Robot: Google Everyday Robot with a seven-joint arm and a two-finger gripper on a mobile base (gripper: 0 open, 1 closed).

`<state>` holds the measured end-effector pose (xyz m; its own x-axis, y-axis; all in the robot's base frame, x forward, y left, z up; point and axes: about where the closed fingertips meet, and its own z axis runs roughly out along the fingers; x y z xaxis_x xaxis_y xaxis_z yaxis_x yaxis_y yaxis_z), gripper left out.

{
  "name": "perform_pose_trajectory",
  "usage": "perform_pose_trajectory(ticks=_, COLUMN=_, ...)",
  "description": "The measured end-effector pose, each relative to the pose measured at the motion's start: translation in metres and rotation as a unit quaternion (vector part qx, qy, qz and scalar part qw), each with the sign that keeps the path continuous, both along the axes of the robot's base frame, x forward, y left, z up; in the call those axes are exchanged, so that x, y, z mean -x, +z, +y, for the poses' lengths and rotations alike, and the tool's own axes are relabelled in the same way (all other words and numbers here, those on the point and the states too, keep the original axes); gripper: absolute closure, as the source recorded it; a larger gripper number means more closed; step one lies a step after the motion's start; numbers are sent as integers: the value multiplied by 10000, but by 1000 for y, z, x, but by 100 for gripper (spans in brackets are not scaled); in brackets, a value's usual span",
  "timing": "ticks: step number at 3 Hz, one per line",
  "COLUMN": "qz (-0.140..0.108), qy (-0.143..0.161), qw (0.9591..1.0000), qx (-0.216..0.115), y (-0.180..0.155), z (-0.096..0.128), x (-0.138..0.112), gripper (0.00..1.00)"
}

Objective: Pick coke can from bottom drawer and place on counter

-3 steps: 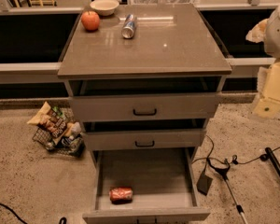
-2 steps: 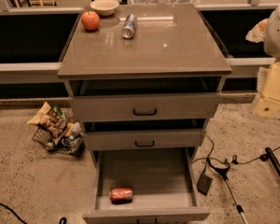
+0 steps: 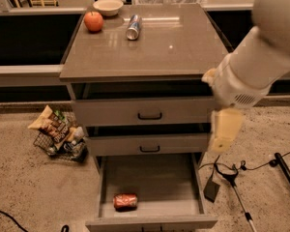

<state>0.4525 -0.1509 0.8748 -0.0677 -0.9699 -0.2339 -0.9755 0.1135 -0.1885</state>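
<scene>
Lying below-left of tool (image 3: 225, 131): coke can (image 3: 125, 201)

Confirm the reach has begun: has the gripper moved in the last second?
Yes. The gripper swung left and down, from right of the counter to the right end of the middle drawer.

The coke can (image 3: 125, 201) is lying in the open bottom drawer (image 3: 154, 178); the pincer (image 3: 225, 129) is hovering right of the upper drawers.

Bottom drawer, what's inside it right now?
Only the coke can, lying on its side near the front left of the bottom drawer. The drawer's back is covered by the middle drawer. The gripper hangs outside it, off to the right.
</scene>
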Motion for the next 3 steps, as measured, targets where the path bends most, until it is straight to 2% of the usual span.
perform_pose_trajectory(ticks=1, qz=278, qy=501, qw=9962, qx=-655, y=-90, z=56, x=-4, gripper=0)
perform_pose_trajectory(ticks=2, qz=443, qy=590, qw=9891, qx=-1276, y=-133, z=90, x=-2, gripper=0)
perform_pose_trajectory(ticks=3, qz=442, qy=591, qw=9891, qx=-1271, y=-133, z=90, x=-2, gripper=0)
